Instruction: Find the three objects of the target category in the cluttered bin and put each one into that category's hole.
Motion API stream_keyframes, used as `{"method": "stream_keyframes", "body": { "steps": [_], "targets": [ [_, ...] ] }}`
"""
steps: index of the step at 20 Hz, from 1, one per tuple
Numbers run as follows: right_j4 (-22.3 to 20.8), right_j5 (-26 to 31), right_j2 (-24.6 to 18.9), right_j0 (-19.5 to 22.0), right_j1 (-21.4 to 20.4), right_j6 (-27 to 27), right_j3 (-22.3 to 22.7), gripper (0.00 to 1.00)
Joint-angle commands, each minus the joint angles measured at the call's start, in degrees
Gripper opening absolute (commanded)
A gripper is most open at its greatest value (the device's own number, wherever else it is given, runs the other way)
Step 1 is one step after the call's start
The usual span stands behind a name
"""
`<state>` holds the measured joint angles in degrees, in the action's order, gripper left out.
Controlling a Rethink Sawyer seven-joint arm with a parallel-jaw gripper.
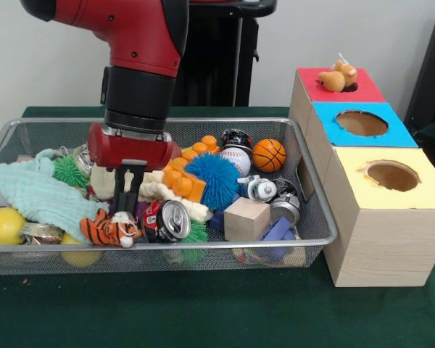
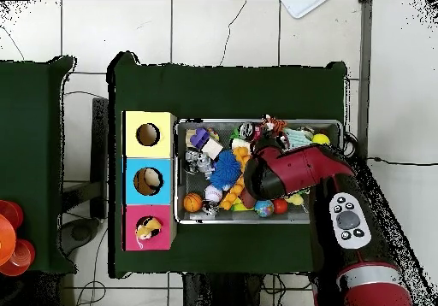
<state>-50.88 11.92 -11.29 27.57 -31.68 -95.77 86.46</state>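
A green tabletop [image 1: 203,312] carries a wire bin [image 1: 315,217] packed with toys, and to its right a wooden box [image 1: 377,232] with red, blue and yellow hole tops. The gripper [image 1: 128,190] reaches down into the bin's left side above a striped tiger toy [image 1: 109,229]; its jaws are shut, pinching nothing. A small yellow duck [image 1: 336,77] sits at the red hole.

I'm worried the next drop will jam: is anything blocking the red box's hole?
Yes. An orange toy duck sits on the red box, over its hole, leaving only a sliver of the opening visible. It would likely stop another toy going in.
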Motion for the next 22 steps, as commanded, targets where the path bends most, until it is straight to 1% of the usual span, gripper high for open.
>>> {"method": "stream_keyframes", "body": {
  "steps": [1,9,11,13,14,17,19,22],
  "targets": [
    [-3.6,-1.2,-3.5,-0.7,1.0,2.4,0.3,0.0],
    [-3.3,-1.2,-3.6,-0.2,1.2,2.1,0.5,0.0],
    [-2.5,-1.1,-3.5,0.0,1.7,1.1,0.7,0.0],
    [-0.9,0.4,-4.8,1.3,1.9,1.5,1.7,0.0],
    [0.2,1.3,-5.2,1.9,2.0,1.2,2.2,1.0],
    [1.1,3.0,-5.2,2.0,2.1,1.4,2.3,1.0],
    [0.4,2.0,-4.9,1.7,1.8,1.3,2.4,1.0],
    [0.4,2.3,-5.0,1.6,1.7,1.5,2.3,1.0]
  ]
}}
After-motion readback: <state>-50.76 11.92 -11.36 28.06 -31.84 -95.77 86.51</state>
